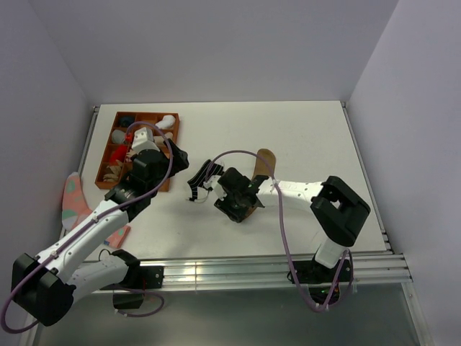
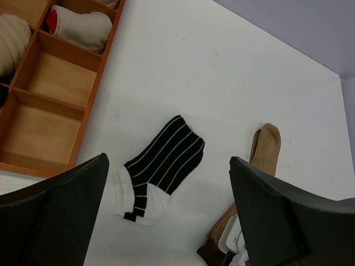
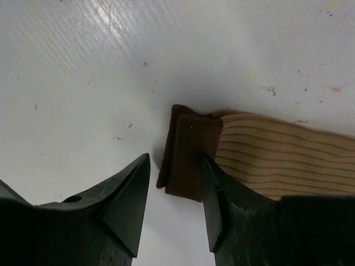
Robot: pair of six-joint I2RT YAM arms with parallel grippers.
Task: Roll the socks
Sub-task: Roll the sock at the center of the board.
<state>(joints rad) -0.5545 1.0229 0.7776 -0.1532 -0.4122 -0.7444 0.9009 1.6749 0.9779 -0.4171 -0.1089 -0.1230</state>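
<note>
Three socks out on the table (image 1: 310,137), two mid-surface and well apart from every edge, a pink patterned one at the left edge, with broad white room toward the far and right sides. One tray (image 1: 148,114) hugs the far-left corner. The striped sock (image 2: 166,160) lies flat between the tray and the tan sock (image 3: 277,160). The left gripper (image 1: 175,155) hangs by the tray's right edge, jaws spread wide, carrying nothing. The right gripper (image 3: 175,166) sits low and partly spread, one finger (image 3: 213,188) on the tan sock's dark cuff, the other off the fabric, nothing clamped.
</note>
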